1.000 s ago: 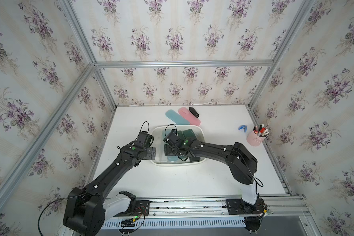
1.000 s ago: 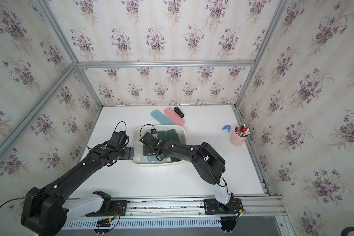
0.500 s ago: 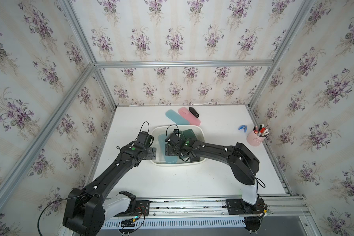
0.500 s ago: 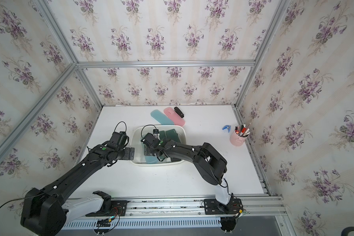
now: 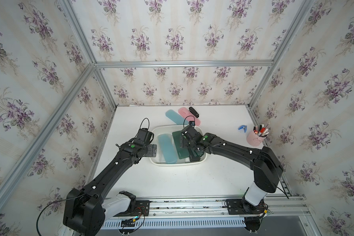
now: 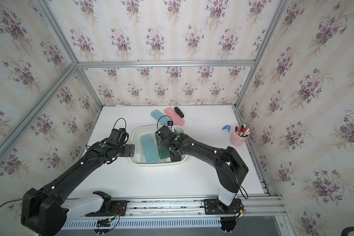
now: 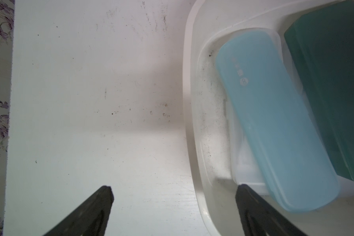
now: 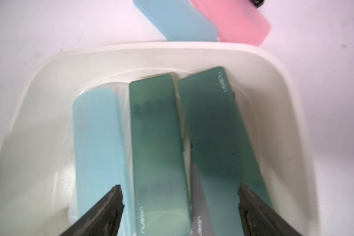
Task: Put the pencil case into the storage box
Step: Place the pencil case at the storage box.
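Observation:
The storage box [image 5: 163, 162] [image 6: 135, 161] is a shallow white tub at mid-table. Inside it lie a light blue pencil case [image 5: 167, 148] [image 8: 98, 143] [image 7: 274, 122], two dark green cases [image 8: 157, 153] [image 8: 219, 132] and a darker one [image 5: 194, 157] beneath. My right gripper [image 5: 185, 144] [image 8: 180, 190] hovers open over the green cases and holds nothing. My left gripper [image 5: 153, 150] [image 7: 174, 189] is open and empty, its jaws straddling the box's left rim [image 7: 189, 102]. Behind the box, another light blue case [image 5: 175, 116] and a pink case [image 5: 189, 116] lie on the table.
A black object [image 5: 194, 112] rests at the pink case's far end. At the right side stand a pink pen cup [image 5: 255, 138] with pens and a small blue clip [image 5: 242, 128]. Aluminium frame posts and papered walls close in the white table.
My right gripper has opened and shifted right, off the light blue case, which now lies free in the box's left part. The left arm has risen slightly.

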